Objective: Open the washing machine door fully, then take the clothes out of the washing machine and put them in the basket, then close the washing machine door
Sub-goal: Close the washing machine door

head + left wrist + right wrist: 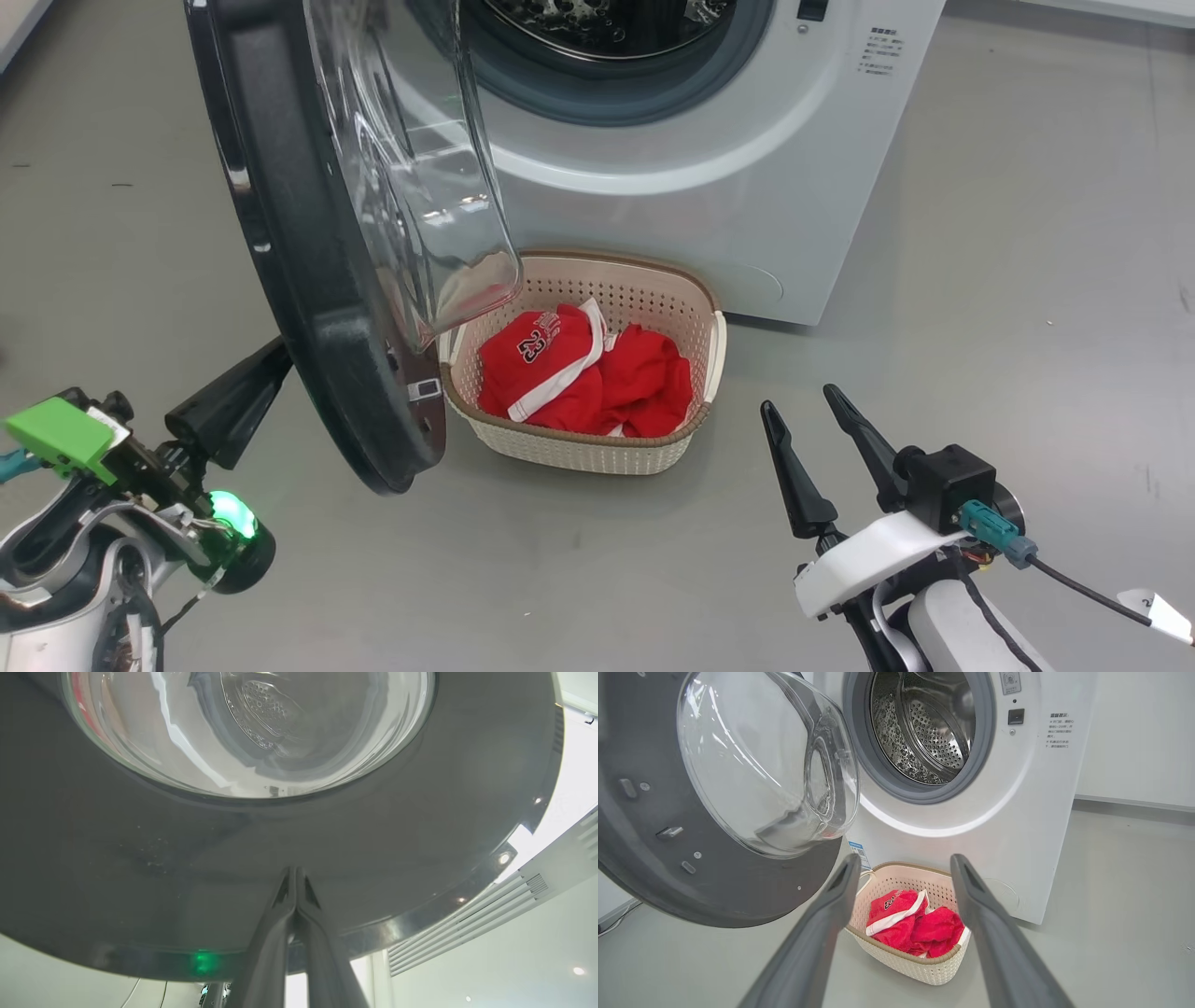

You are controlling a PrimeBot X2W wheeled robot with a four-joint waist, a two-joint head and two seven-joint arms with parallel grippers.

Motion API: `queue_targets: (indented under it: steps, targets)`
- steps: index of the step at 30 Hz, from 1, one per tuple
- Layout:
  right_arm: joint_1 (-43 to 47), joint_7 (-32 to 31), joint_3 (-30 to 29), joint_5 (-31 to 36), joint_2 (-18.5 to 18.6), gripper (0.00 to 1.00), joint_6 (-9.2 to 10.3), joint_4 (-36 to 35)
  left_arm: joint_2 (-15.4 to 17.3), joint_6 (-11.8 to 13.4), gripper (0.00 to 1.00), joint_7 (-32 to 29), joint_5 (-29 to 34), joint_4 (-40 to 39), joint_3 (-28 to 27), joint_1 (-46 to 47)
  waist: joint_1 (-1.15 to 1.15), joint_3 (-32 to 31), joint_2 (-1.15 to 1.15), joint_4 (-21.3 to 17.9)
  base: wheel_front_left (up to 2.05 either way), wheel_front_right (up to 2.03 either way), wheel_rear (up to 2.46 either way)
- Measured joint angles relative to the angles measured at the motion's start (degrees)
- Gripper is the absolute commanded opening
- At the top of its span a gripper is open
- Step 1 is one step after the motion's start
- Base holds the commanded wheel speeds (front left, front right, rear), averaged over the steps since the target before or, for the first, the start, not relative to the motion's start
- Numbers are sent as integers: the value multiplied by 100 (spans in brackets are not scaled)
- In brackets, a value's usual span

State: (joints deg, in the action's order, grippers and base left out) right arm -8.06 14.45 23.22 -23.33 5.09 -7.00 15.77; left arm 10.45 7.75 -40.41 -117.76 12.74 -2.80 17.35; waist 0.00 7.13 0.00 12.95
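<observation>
The washing machine [709,168] stands with its door [308,280] swung out to the left, glass bowl facing the drum [924,728]. No cloth shows in the part of the drum I can see. Red clothes [579,369] with white trim and a number 23 lie in the cream basket [579,453] on the floor below the opening. My left gripper [280,353] is shut, with its tips [295,870] at the door's glossy outer face [140,858], below the window. My right gripper [799,401] hangs open and holds nothing, right of the basket [920,970] and pointing toward the clothes [915,926].
Grey floor [980,280] spreads to the right of the machine and in front of the basket. The door's lower edge hangs close to the basket's left end. A blue label [859,851] sits on the machine's lower front.
</observation>
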Motion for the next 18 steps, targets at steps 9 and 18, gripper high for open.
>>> queue_targets:
  steps: [9,18]
  targets:
    - [-80,0,12,0,-5,100,0,3,-42,-1,0,19,-183,-172,183,-65,0,18,0,-368,0,0,0]
    - [-93,0,12,2,-7,100,1,-1,-46,-1,0,131,-254,-310,364,-81,0,87,0,-787,0,0,0]
